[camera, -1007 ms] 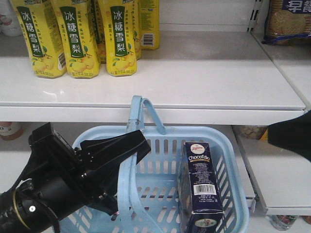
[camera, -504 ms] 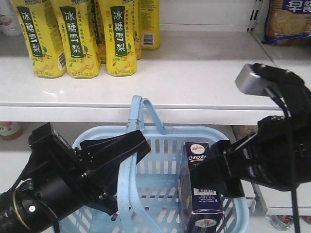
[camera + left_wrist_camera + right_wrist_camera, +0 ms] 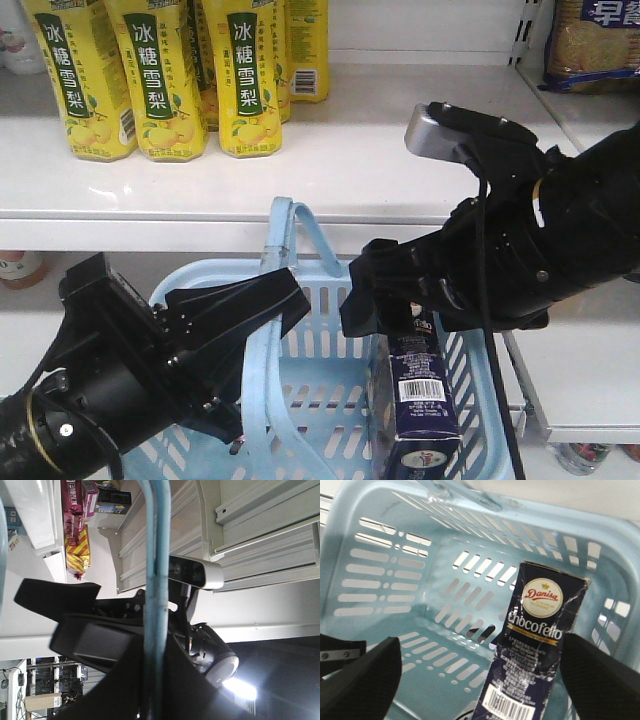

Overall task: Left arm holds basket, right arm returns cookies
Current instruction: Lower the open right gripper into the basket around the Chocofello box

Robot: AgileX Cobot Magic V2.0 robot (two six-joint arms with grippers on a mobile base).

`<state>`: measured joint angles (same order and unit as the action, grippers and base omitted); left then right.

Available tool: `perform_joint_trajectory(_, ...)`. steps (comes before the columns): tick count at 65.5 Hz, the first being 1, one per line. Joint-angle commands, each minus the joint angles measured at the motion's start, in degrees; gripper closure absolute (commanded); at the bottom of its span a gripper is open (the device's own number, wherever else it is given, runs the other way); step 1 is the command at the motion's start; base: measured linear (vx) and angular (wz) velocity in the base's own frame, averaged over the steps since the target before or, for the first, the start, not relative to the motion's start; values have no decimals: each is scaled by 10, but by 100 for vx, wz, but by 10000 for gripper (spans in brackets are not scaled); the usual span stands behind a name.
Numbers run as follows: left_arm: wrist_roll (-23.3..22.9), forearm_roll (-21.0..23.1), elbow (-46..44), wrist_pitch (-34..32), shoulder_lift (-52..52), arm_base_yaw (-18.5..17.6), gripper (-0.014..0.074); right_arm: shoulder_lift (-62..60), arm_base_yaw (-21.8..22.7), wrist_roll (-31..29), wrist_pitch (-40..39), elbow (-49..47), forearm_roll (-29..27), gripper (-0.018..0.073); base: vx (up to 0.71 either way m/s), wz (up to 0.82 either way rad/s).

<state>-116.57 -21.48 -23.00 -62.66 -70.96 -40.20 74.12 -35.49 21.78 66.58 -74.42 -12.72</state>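
Holding basket (image 3: pixel 322 318) by its hoop handle w/ left arm (image 3: pixel 120 385), jaws shut round the bar. Showing cookies (image 3: pixel 421 392) upright inside, by basket's right wall. Hanging right arm (image 3: pixel 520 255) over box top, jaws spread wide, one each side, gripping nothing.

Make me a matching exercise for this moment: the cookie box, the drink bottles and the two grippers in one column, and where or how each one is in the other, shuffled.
Things:
1. cookie box
2. drink bottles
3. left gripper
4. right gripper

Place or state:
A. on the upper shelf
B. open, over the top of the box
C. upright inside the basket
D. shut on the basket's handle

Pairs: 1-C, 2-A, 3-D, 4-B
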Motion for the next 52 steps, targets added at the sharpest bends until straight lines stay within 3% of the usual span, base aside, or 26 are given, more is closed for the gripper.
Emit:
perform_joint_trajectory(1, 2, 31, -17, -69, 16, -3, 596, -6, -1, 6, -3, -19, 12, -32, 0, 0)
perform_joint_trajectory(11, 2, 31, -17, -69, 16, -3, 596, -6, -2, 33, 6, -19, 38, -31, 0, 0)
perform_joint_trajectory(25, 2, 31, -17, -69, 16, -3, 596, 4, -53, 67, -3, -19, 83, -31, 0, 0)
perform_joint_trajectory(52, 2, 31, -17, -70, 16, -3, 596, 39, -69, 87, -3, -17, 115, -31, 0, 0)
